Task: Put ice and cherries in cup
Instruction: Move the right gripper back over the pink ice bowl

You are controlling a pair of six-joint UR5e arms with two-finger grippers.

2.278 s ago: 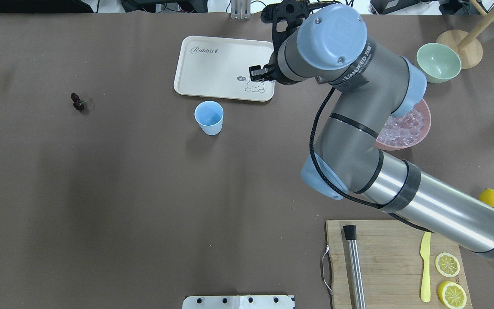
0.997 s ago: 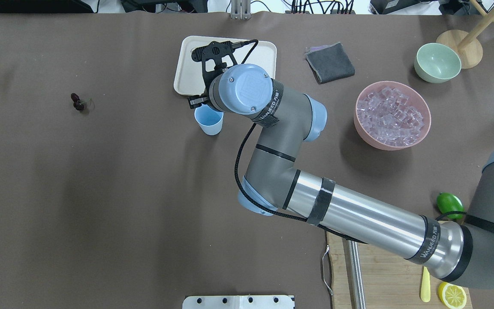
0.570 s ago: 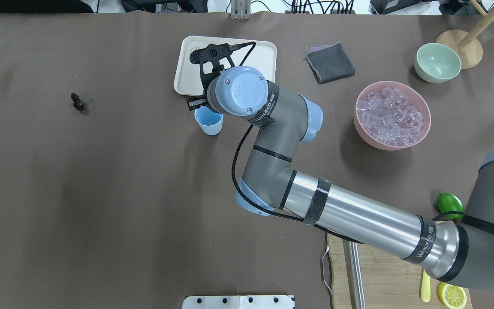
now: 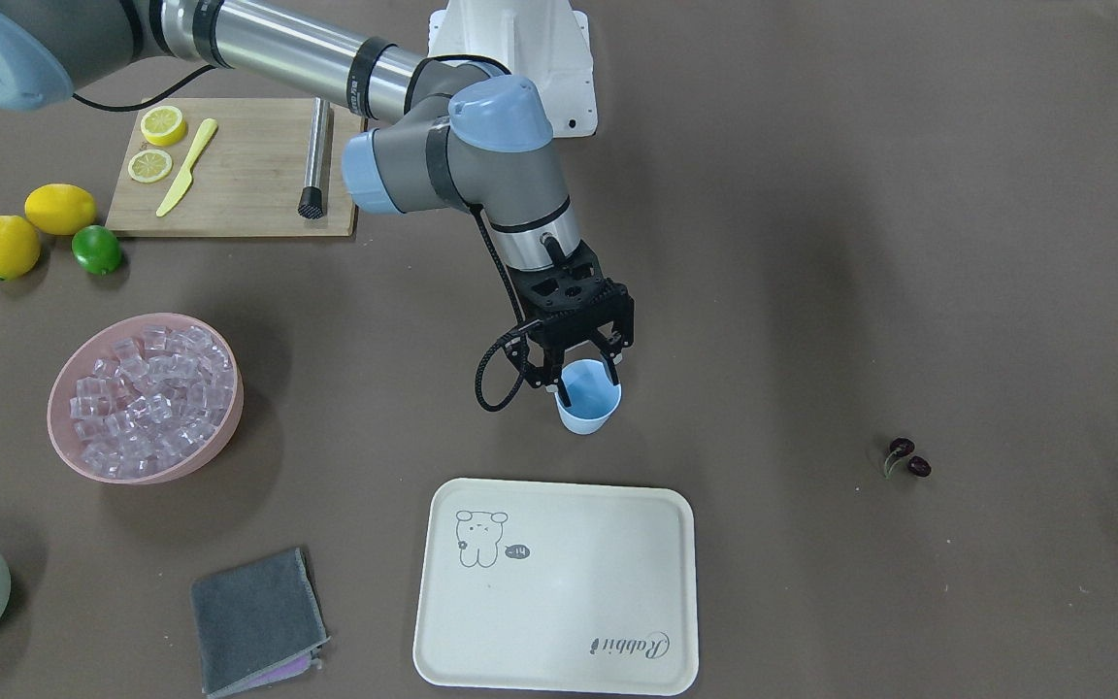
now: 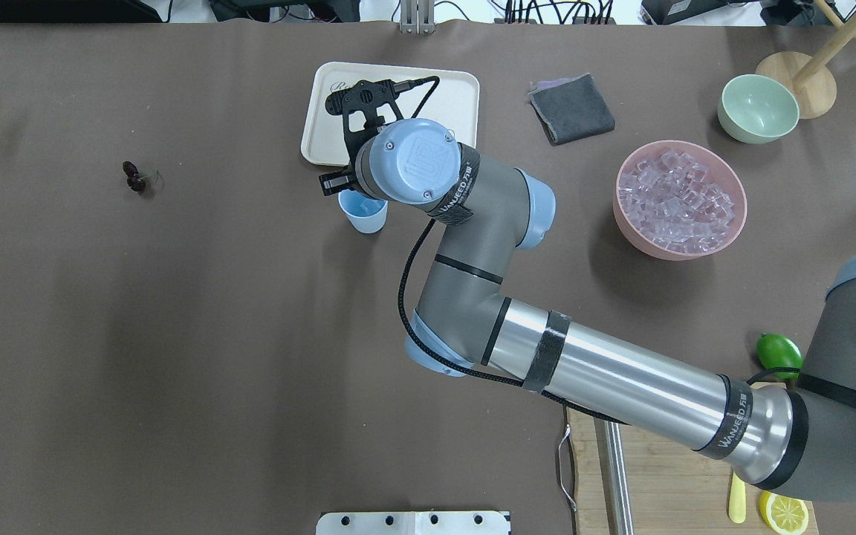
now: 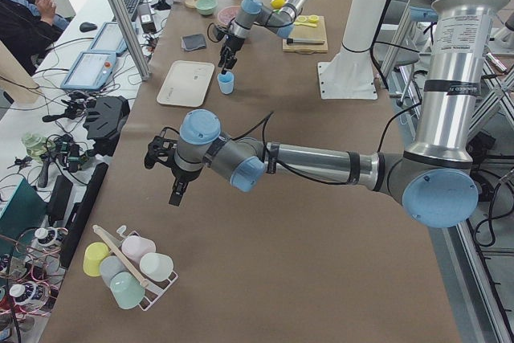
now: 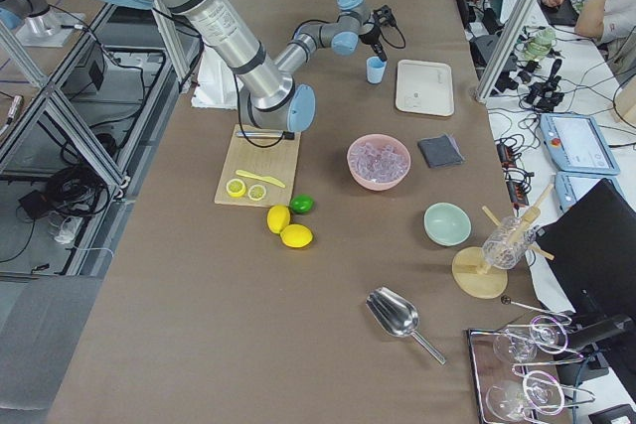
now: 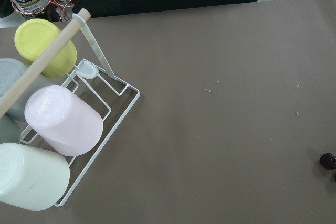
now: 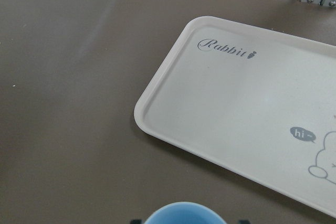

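Found right gripper (image 4: 585, 382) hovering just over cup (image 4: 590, 412), fingers spread, presumably to release ice (image 4: 144, 388). Left gripper (image 6: 174, 198) empty.

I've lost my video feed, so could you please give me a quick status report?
Right hand open over the cup. Left hand: empty. Cherries on the table, far from cup; ice in pink bowl. Nothing blocking the cup.

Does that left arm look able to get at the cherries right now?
Likely yes. The cherries lie alone on the table, the left tool hangs nearby with nothing between, and the right tool is away over the cup.
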